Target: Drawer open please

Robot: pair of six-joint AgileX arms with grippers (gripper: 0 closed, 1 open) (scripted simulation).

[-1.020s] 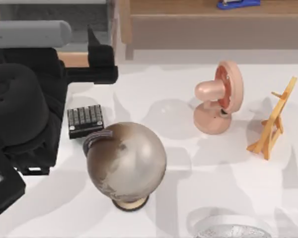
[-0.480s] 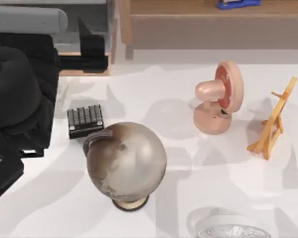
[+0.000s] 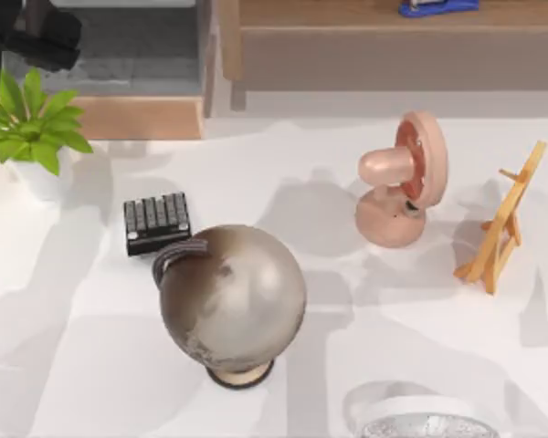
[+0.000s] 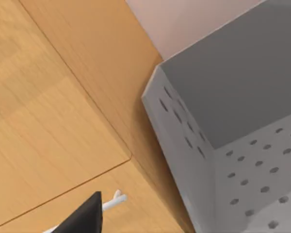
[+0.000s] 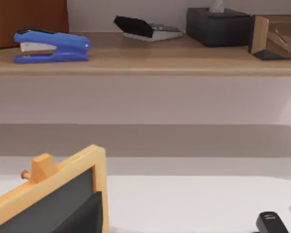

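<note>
Left hand point(image 3: 36, 36) over open drawer point(image 3: 137, 117)

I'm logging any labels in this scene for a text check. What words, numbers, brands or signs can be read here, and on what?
No readable text anywhere.
Keypad: its keys carry marks too small to read.
Stapler: plain blue, no brand visible.
Tissue box: no label visible.
Globe: mottled surface, no place names legible.
Drawer: plain wooden front, no marking.
</note>
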